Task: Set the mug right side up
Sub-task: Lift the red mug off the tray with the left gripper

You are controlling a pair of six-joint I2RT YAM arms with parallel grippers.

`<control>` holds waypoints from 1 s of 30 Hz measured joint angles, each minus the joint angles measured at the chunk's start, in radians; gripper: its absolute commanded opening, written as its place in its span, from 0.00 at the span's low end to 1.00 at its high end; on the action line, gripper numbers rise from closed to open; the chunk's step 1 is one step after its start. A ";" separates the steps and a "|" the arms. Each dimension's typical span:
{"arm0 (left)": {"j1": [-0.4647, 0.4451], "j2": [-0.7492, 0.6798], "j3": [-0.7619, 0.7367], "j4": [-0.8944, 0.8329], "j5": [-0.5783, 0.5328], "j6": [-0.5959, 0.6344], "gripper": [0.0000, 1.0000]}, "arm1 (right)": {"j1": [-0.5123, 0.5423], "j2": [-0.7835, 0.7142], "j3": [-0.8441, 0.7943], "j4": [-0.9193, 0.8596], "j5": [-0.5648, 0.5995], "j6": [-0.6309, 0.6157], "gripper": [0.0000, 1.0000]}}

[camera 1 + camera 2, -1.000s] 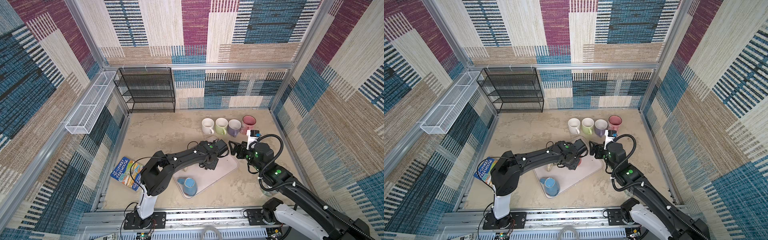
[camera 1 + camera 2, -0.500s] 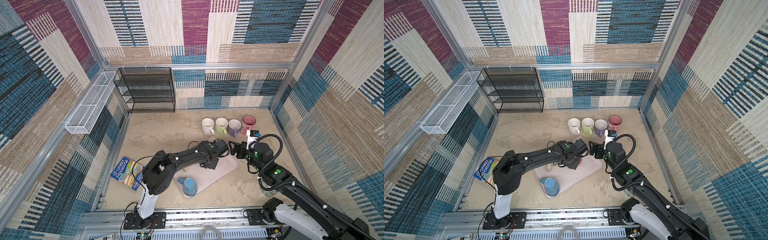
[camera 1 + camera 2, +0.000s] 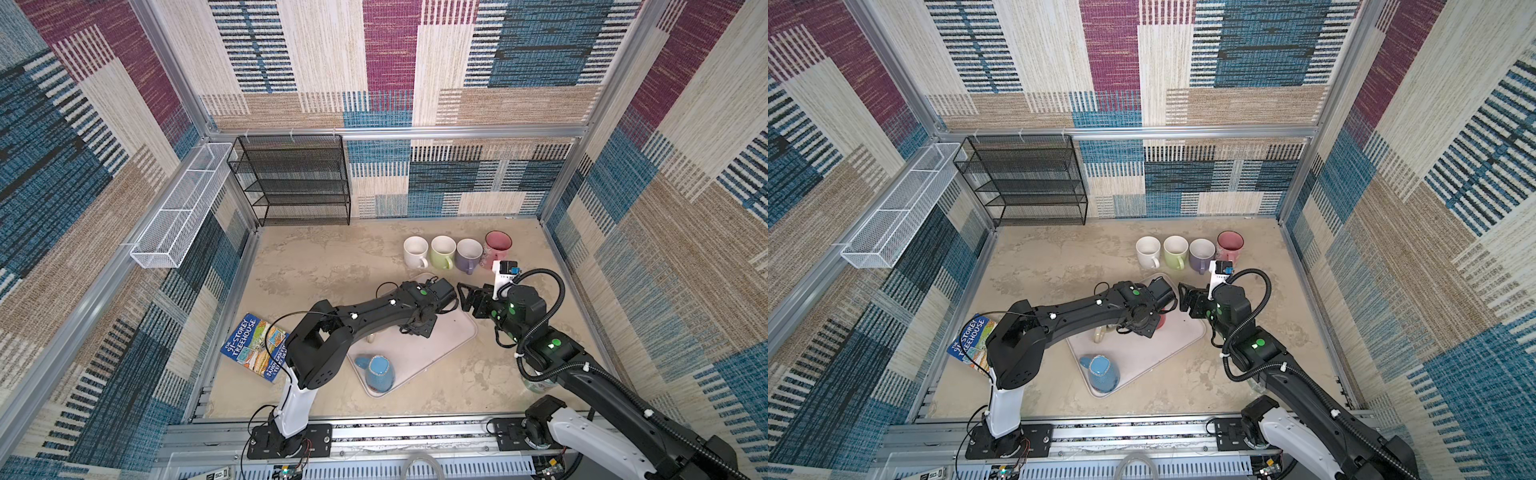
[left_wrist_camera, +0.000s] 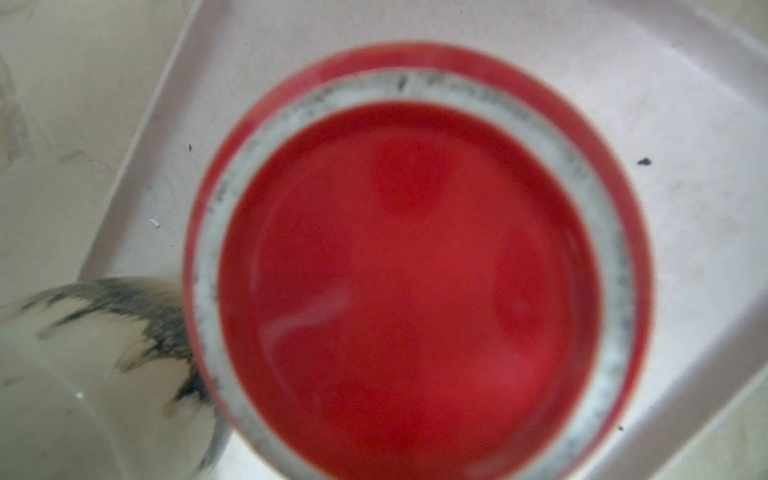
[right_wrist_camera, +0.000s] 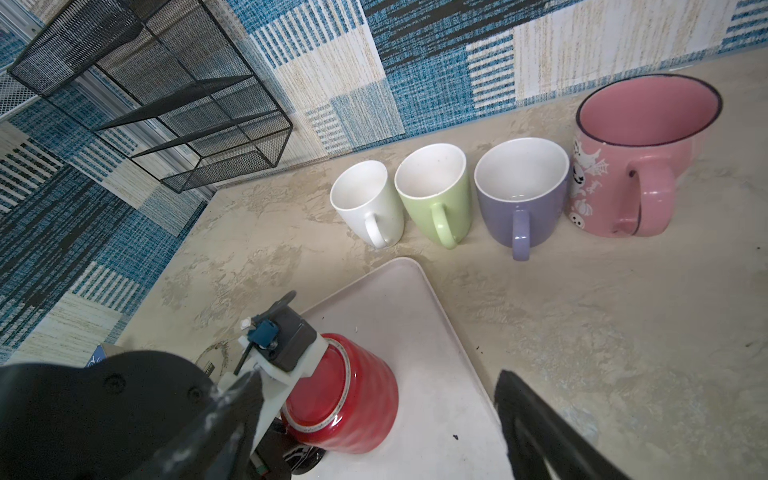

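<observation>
Barely shifted since a second ago in both top views: arms and mugs all in the same spots (clock read with twelve at the back wall). Upside down, foot ring up: red mug (image 5: 349, 395), on the tray (image 3: 455, 332) toward its twelve o'clock end, close under the left gripper (image 3: 419, 327). Left pincer's state: cannot tell, fingers hidden in every view. Right gripper (image 3: 462, 296) spread wide, holding nothing, hanging near three o'clock of the red mug.

Likely trouble from here:
- Slip of the glazed, ribbed wall out of a narrow pinch during lift or roll, ending in a drop onto the tray.
- A knock to the beige mug (image 4: 104, 365), just beside the red mug at nine o'clock.
- A clash of wrists, with the right pincer so near.
- Possibly a skid of the tray under a sideways push.

Readable:
- Book (image 3: 253, 347) at eight o'clock of the table, lettered "91-STOREY TREEHOUSE", with "ANDY GRIFF…" and "TERRY DE…" cut off by the arm.
- No brand on the red mug's base, only dark scuffs on the pale ring.
- Pink mug (image 5: 631, 166), at the three o'clock end of the upright row, printed with ghosts, pumpkins and a cobweb, no words.
- Nothing on white mug (image 5: 368, 199), green mug (image 5: 436, 187), purple mug (image 5: 519, 195) or the upturned blue mug (image 3: 378, 370) at the tray's seven o'clock.
</observation>
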 measured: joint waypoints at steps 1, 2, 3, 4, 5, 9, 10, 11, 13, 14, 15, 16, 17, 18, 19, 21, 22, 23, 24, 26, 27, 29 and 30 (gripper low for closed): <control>0.000 0.000 0.000 0.001 0.000 0.000 0.00 | -0.001 0.001 0.000 0.000 0.000 0.000 0.89; 0.000 -0.001 0.000 0.002 0.000 0.000 0.00 | -0.001 0.002 0.000 0.000 0.000 0.000 0.89; 0.000 -0.004 -0.004 0.003 0.002 0.000 0.00 | -0.002 0.003 0.000 0.001 -0.004 -0.001 0.89; 0.000 -0.007 -0.008 0.005 0.004 0.000 0.00 | -0.002 0.004 0.000 0.003 -0.011 -0.003 0.89; 0.000 -0.013 -0.013 0.006 0.010 0.000 0.00 | -0.002 0.006 0.000 0.006 -0.021 -0.004 0.89; 0.002 -0.052 -0.040 0.005 0.035 0.000 0.00 | -0.002 0.014 0.000 0.013 -0.048 -0.011 0.90; 0.002 -0.064 -0.047 0.005 0.042 0.000 0.00 | -0.002 0.014 0.000 0.013 -0.055 -0.012 0.90; 0.002 -0.079 -0.056 0.005 0.050 0.000 0.00 | -0.003 0.014 0.000 0.013 -0.056 -0.015 0.90; 0.004 -0.110 -0.071 0.006 0.058 0.001 0.00 | -0.003 0.014 0.002 0.013 -0.061 -0.018 0.90; 0.007 -0.127 -0.080 0.010 0.066 0.001 0.00 | -0.005 0.013 0.004 0.013 -0.063 -0.020 0.90; 0.011 -0.145 -0.091 0.016 0.080 0.001 0.00 | -0.005 0.011 0.006 0.013 -0.064 -0.026 0.90; 0.016 -0.161 -0.101 0.023 0.087 0.001 0.00 | -0.005 0.009 0.008 0.013 -0.064 -0.026 0.90; 0.022 -0.183 -0.114 0.030 0.098 0.001 0.00 | -0.005 0.006 0.011 0.014 -0.071 -0.029 0.90; 0.029 -0.205 -0.128 0.035 0.108 0.002 0.00 | -0.006 0.003 0.013 0.014 -0.071 -0.032 0.90; 0.035 -0.224 -0.140 0.040 0.114 0.002 0.00 | -0.006 0.000 0.015 0.014 -0.073 -0.034 0.90; 0.049 -0.269 -0.171 0.051 0.139 0.005 0.00 | -0.006 -0.005 0.018 0.017 -0.080 -0.037 0.90; 0.056 -0.293 -0.186 0.057 0.153 0.005 0.00 | -0.007 -0.007 0.019 0.018 -0.080 -0.040 0.90; 0.064 -0.320 -0.202 0.063 0.161 0.005 0.00 | -0.008 -0.009 0.019 0.021 -0.082 -0.040 0.90; 0.068 -0.341 -0.214 0.071 0.165 0.005 0.00 | -0.009 -0.010 0.019 0.023 -0.087 -0.040 0.91; 0.077 -0.390 -0.243 0.093 0.188 0.007 0.00 | -0.013 -0.012 0.019 0.029 -0.098 -0.040 0.91; 0.081 -0.413 -0.257 0.103 0.205 0.008 0.00 | -0.014 -0.013 0.017 0.032 -0.108 -0.040 0.91; 0.090 -0.467 -0.297 0.127 0.235 0.009 0.00 | -0.016 -0.019 0.009 0.042 -0.127 -0.039 0.91; 0.095 -0.496 -0.319 0.142 0.245 0.009 0.00 | -0.016 -0.021 0.004 0.048 -0.140 -0.035 0.91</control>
